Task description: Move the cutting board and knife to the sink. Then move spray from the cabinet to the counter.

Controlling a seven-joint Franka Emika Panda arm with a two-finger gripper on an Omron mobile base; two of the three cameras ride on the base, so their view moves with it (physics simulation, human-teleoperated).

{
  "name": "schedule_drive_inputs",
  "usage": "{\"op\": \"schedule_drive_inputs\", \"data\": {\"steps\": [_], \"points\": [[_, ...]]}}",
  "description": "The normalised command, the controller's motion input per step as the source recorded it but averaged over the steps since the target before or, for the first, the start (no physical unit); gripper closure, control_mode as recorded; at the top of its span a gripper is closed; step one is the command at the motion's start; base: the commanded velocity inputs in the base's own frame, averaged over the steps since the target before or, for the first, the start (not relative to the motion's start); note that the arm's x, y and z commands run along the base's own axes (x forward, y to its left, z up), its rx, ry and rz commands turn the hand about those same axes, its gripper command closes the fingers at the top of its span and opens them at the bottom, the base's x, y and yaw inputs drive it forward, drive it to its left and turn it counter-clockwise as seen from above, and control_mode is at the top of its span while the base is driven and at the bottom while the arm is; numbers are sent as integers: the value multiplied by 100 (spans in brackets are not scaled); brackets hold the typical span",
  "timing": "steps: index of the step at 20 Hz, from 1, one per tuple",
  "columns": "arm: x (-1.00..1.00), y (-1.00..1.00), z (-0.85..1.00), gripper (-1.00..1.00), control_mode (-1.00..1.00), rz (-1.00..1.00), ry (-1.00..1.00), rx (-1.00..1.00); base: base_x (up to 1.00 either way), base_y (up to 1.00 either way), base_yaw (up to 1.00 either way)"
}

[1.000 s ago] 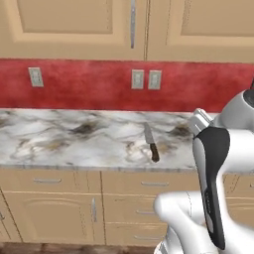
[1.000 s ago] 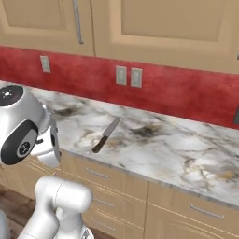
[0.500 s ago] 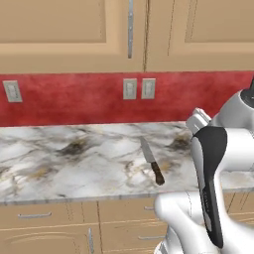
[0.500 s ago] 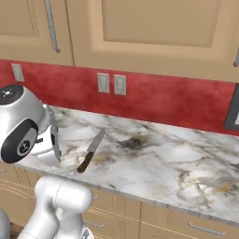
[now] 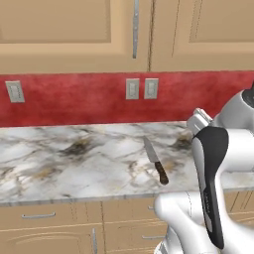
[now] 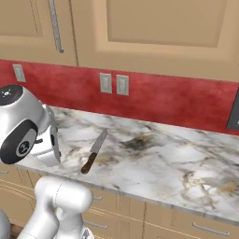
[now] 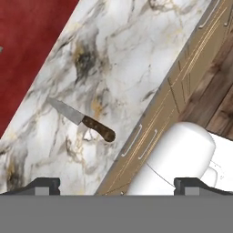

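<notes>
The knife (image 5: pixel 155 166) lies flat on the marble counter (image 5: pixel 74 158) near its front edge, its brown handle toward the edge and its blade toward the red wall. The same knife (image 6: pixel 93 152) shows just right of my white hand. From the hand, the knife (image 7: pixel 84 120) lies on the counter (image 7: pixel 136 54) up and left of my gripper (image 7: pixel 120 185). The jaws stand open with nothing between them, well above the knife. Tan cabinet doors (image 5: pixel 74 30) hang above the counter and are closed. The cutting board, sink and spray are out of view.
A red backsplash with white wall outlets (image 5: pixel 141 89) runs behind the counter. Tan drawers (image 6: pixel 186 219) with metal handles sit below it. Wooden floor (image 7: pixel 214 104) shows beside the base. A dark object (image 6: pixel 235 112) hangs on the wall at the far right.
The whole picture has shifted as the base drove: counter and knife now sit lower and closer in both base views. The knife lies where it was. The jaws stay open.
</notes>
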Motion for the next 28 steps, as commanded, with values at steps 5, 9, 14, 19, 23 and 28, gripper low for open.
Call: {"op": "schedule_drive_inputs", "data": {"steps": [5, 9, 14, 19, 23, 28], "points": [[0, 0, 0, -100, 100, 0, 0, 0, -8, 7, -1], [0, 0, 0, -100, 100, 0, 0, 0, -25, 1, -3], [0, 0, 0, -100, -100, 3, 0, 0, 0, 0, 0], [0, 0, -8, -100, -100, 30, 7, -4, 0, 0, 0], [2, 1, -23, -100, -100, 45, 17, -12, 0, 0, 0], [53, 2, -40, -100, -100, 32, 20, -16, 0, 0, 0]]}}
